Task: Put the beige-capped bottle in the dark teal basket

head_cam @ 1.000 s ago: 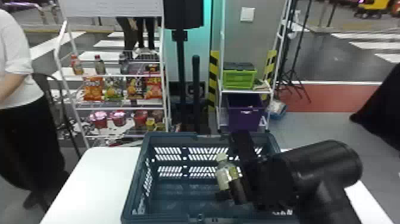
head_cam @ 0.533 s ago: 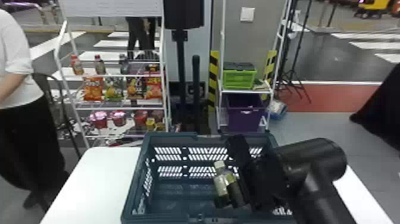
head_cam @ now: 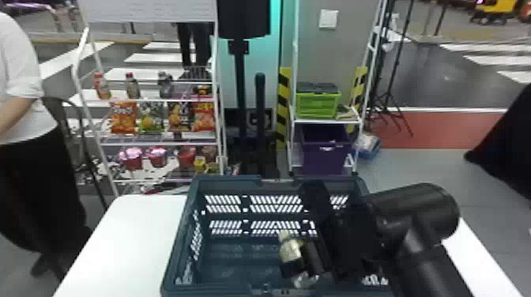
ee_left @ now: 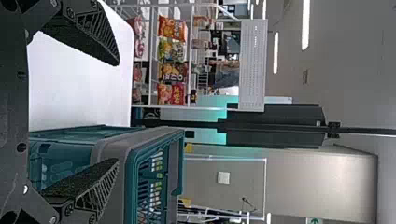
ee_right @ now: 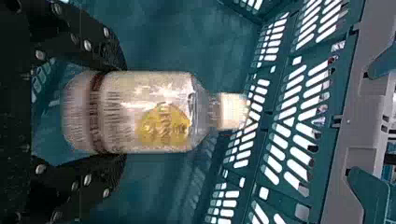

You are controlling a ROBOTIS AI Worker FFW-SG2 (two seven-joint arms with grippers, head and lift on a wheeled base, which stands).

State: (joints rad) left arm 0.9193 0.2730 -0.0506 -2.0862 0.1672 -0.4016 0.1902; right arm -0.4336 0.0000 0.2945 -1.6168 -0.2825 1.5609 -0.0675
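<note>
1. The beige-capped bottle (head_cam: pixel 290 252) is being released by the right gripper (head_cam: pixel 301 262), its two fingers opening on opposite sides of the lower body.
2. The bottle is tilted, cap up, within the outline of the dark teal basket (head_cam: pixel 178 237) – towards the near side, slightly right of the middle. Whether the basket's floor is touched cannot be told.
3. The left gripper (ee_left: pixel 116 112) is spread wide – nothing is held between its fingers.
4. The basket is set on the white table (head_cam: pixel 126 241).
</note>
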